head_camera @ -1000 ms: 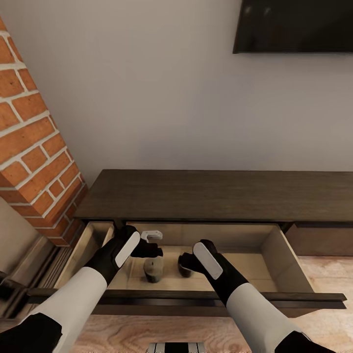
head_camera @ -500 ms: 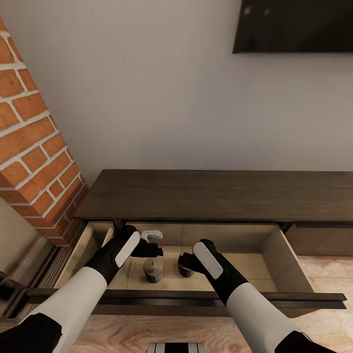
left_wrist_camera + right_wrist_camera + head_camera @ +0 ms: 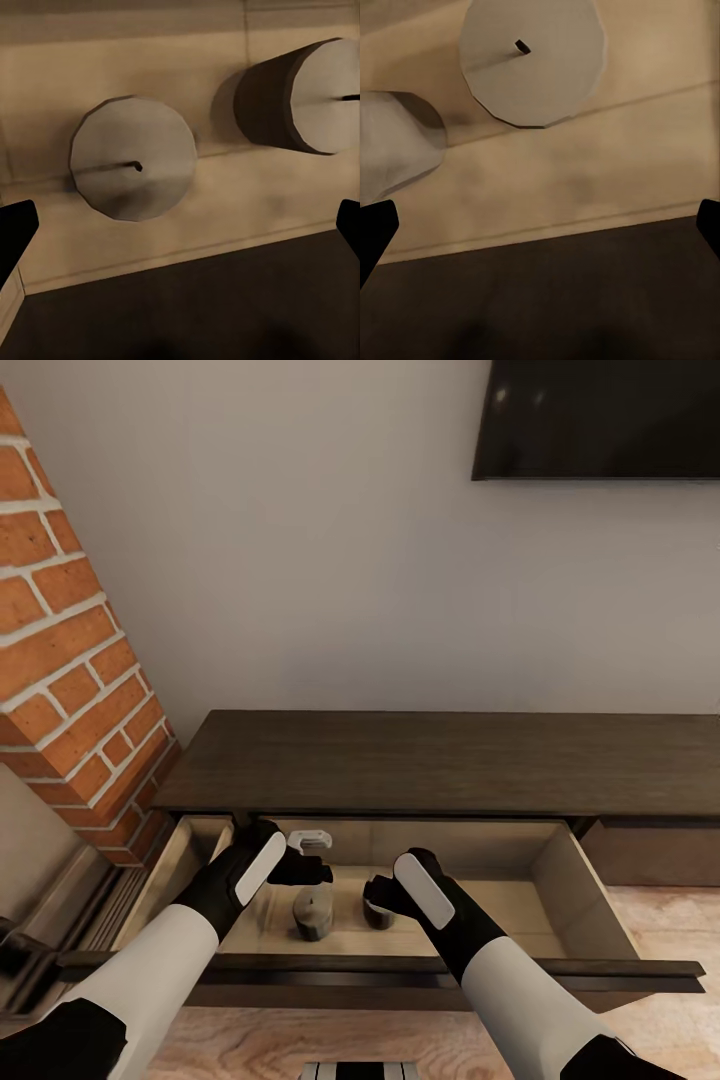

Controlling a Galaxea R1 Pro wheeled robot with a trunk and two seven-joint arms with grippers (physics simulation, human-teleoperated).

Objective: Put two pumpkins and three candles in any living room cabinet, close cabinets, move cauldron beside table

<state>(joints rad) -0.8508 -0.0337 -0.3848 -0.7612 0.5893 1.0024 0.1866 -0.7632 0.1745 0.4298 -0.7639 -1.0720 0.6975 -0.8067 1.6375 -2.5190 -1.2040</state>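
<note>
Standing open under the cabinet top is a drawer holding two candles near its left end. Hovering over them are the left gripper and right gripper, both spread empty. Judging by this, the remaining items need fetching next.

— Where are you?
— You're in a home's living room: a black TV on the wall, a low dark cabinet beneath, brick pillar, wooden floor.
</note>
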